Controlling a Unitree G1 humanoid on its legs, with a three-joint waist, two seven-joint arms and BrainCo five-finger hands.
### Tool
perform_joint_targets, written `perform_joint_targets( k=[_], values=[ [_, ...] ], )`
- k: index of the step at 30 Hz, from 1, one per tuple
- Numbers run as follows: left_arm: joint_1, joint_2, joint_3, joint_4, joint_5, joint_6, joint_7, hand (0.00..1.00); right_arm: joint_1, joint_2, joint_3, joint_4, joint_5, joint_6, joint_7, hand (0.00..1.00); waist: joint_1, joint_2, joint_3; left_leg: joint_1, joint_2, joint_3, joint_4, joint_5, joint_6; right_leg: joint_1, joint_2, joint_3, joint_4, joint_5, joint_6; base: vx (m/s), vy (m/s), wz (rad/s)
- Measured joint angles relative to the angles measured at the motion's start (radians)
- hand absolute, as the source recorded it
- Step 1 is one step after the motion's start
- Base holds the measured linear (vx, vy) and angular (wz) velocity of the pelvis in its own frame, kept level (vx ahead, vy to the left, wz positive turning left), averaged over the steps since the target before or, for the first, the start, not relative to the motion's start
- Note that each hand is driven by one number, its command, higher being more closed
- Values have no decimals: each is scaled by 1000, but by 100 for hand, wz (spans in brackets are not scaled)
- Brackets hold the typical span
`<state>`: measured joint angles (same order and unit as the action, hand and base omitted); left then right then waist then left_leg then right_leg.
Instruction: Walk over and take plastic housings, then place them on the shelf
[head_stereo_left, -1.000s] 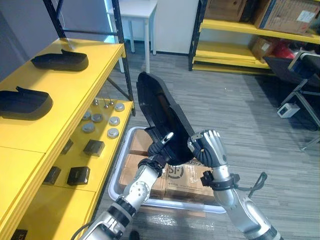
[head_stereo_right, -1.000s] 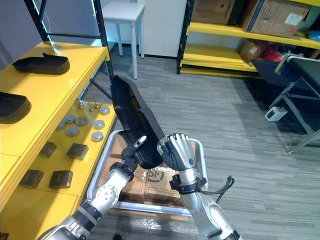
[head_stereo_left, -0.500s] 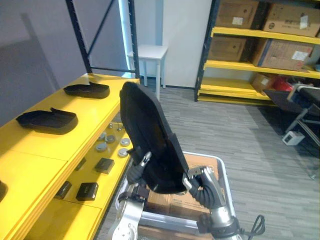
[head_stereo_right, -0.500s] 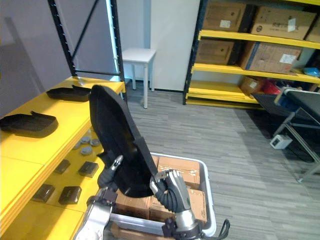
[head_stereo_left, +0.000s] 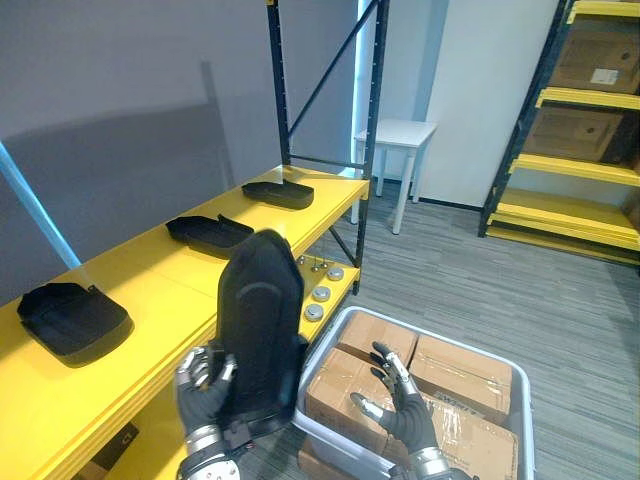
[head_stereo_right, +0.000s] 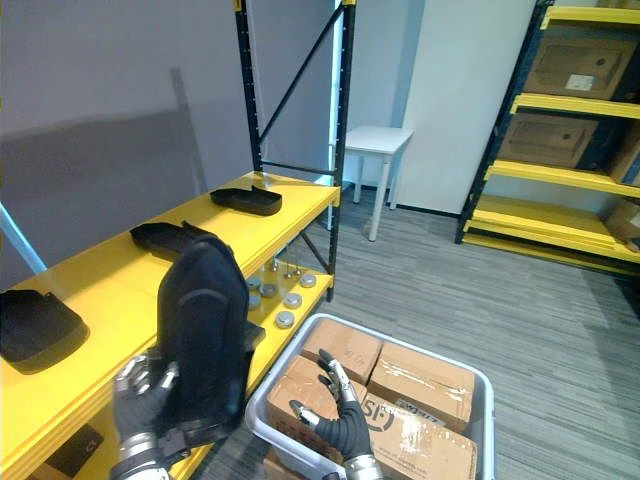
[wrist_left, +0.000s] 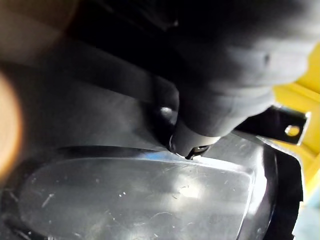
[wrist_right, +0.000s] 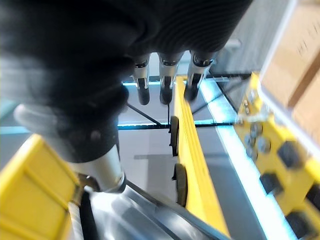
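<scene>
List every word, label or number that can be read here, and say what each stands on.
Round mark on the front carton: too blurred to read.
White label on the far carton: too small to read.
Held housing and yellow shelf: no print visible.

Bright, even light; soft shadows on wall (head_stereo_left: 120, 110), glare on housing (wrist_left: 150, 200).
</scene>
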<state>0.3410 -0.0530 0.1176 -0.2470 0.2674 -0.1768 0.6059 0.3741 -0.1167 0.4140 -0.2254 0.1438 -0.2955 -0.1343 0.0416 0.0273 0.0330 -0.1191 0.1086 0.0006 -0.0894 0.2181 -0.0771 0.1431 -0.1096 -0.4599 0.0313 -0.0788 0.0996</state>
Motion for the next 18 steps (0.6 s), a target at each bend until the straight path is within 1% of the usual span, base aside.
perform_joint_targets(
  k=[1,2,3,4,5,6,7,8,9,10,11,12,13,14,15,16,17,18],
  values=[
    [11,-13,28,-15,14,5,18,100,3,6,-5,0,23,-1,8,0,1,-1,-1,0,-1,-3,1,4,4,-1,-2,-3,7,-4,1,98,-43,18],
    [37,-17,78,-43,43,15,56,100,8,16,-19,1,80,-5,22,0,3,-2,-1,1,-3,-7,3,4,4,-1,-5,-10,20,-14,0,85,-37,17],
    [59,-25,133,-75,73,24,87,100,11,18,-29,6,135,-12,35,0,14,-2,0,1,-7,-15,4,5,3,-1,-9,-18,35,-28,0,93,-50,22],
    [66,-29,156,-91,81,26,96,100,14,19,-40,8,159,-13,39,0,23,-3,0,0,-9,-25,4,6,2,-1,-11,-25,45,-36,0,51,-36,48],
    [70,-34,195,-116,104,29,124,100,14,14,-64,21,191,-17,45,0,34,-3,1,-10,-19,-61,8,10,-3,2,-17,-62,69,-58,2,49,-53,81],
    [69,-34,217,-135,111,32,140,100,11,15,-85,36,204,-23,45,0,37,-2,2,-28,-29,-84,4,16,-2,7,-23,-108,90,-74,2,25,-44,162],
    [65,-33,243,-160,113,34,157,100,8,18,-121,64,204,-24,44,0,37,-3,6,-53,-31,13,11,-44,77,33,-35,-209,97,-89,7,40,-51,179],
    [58,-32,249,-160,115,35,164,100,9,17,-137,65,202,-24,39,0,33,-11,5,-71,-31,97,35,-83,131,44,-46,-258,91,-89,8,39,-30,214],
    [48,-28,251,-164,120,38,179,100,2,15,-165,65,192,-25,37,0,29,-27,12,-94,-17,237,82,-126,184,63,-61,-325,78,-87,10,59,-13,200],
    [50,-28,255,-177,120,39,194,100,-20,15,-206,78,180,-25,34,0,34,-15,11,-122,27,427,134,-132,178,75,-67,-398,73,-90,16,105,19,196],
    [52,-28,265,-190,120,40,199,100,-36,16,-228,85,173,-25,24,0,39,-6,10,-129,49,519,156,-135,168,90,-67,-449,70,-93,30,180,29,181],
    [53,-30,272,-208,120,40,200,100,-41,16,-247,85,160,-25,15,0,37,0,7,-137,45,545,160,-127,159,106,-67,-502,70,-91,42,206,30,174],
    [55,-29,275,-242,119,40,199,100,-44,18,-265,85,160,-25,4,0,41,2,7,-145,20,525,154,-102,145,130,-69,-545,74,-90,43,239,38,155],
    [57,-28,279,-261,118,39,197,100,-45,22,-272,85,160,-25,1,0,46,1,8,-147,4,510,150,-86,148,142,-73,-561,80,-90,44,267,66,140],
    [59,-28,288,-289,113,35,193,100,-51,41,-290,86,160,-25,-2,0,56,0,9,-146,-25,480,149,-57,153,164,-91,-579,103,-90,44,355,116,120],
    [60,-29,288,-300,98,30,184,100,-61,61,-311,86,160,-24,-3,0,55,0,9,-143,-64,450,151,-58,165,176,-135,-597,172,-91,43,322,133,114],
    [60,-28,286,-305,75,23,169,100,-67,67,-322,87,160,-23,-5,0,55,1,9,-137,-83,432,145,-68,172,175,-173,-596,237,-91,42,338,196,114],
    [60,-27,284,-318,35,1,133,100,-80,79,-344,88,160,-21,-8,0,49,-6,16,-116,-130,400,134,-81,189,166,-268,-583,409,-83,24,329,231,121]
  ],
)
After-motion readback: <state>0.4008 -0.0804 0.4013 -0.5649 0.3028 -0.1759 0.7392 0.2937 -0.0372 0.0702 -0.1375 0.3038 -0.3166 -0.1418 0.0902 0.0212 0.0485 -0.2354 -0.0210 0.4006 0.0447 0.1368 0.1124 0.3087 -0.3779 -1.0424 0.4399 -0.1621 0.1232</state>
